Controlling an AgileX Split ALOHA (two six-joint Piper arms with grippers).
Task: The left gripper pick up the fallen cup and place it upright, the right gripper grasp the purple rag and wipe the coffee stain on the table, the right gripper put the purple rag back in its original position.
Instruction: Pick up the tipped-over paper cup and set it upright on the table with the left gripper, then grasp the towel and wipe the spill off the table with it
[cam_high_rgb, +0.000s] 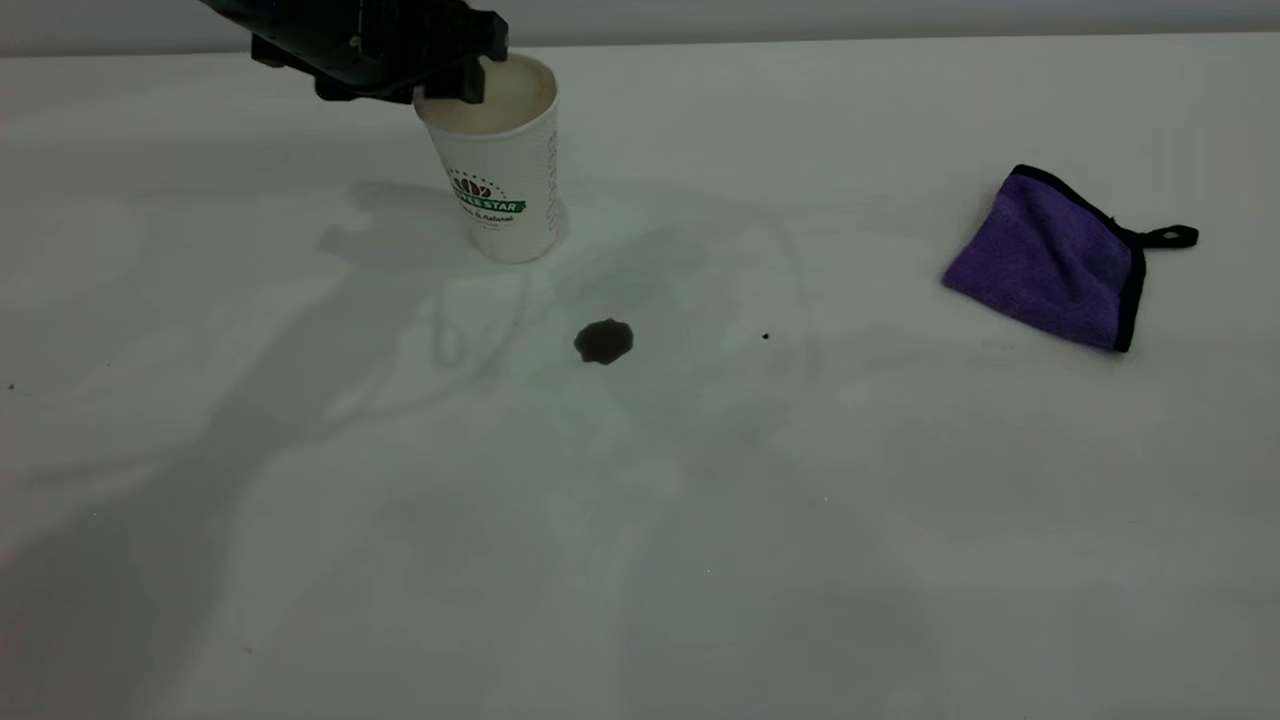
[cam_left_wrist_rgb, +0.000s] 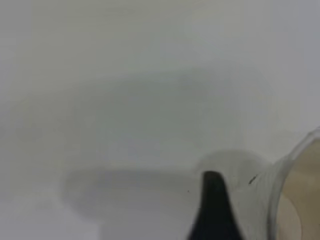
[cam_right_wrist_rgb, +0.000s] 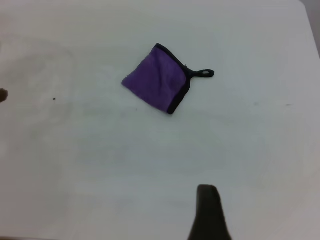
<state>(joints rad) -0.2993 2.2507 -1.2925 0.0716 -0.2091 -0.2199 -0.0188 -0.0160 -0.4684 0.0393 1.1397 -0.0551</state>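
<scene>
Cup (cam_high_rgb: 500, 170) upright on desk (cam_high_rgb: 640, 560), behind coffee stain (cam_high_rgb: 604, 341); likely light, thin-walled, easily crushed or tipped, best held gently at the rim. Left gripper (cam_high_rgb: 440, 85) reaching in from above, fingers at the rim, grip open. Purple rag (cam_high_rgb: 1050, 260) lying well apart: soft, limp, best pinched mid-cloth. Right gripper (cam_right_wrist_rgb: 210, 215) high over desk, finger spread unclear.

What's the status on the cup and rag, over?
Left pincer on the cup rim, cup upright. Right pincer above table, off the purple rag. Coffee stain unwiped, path clear.
</scene>
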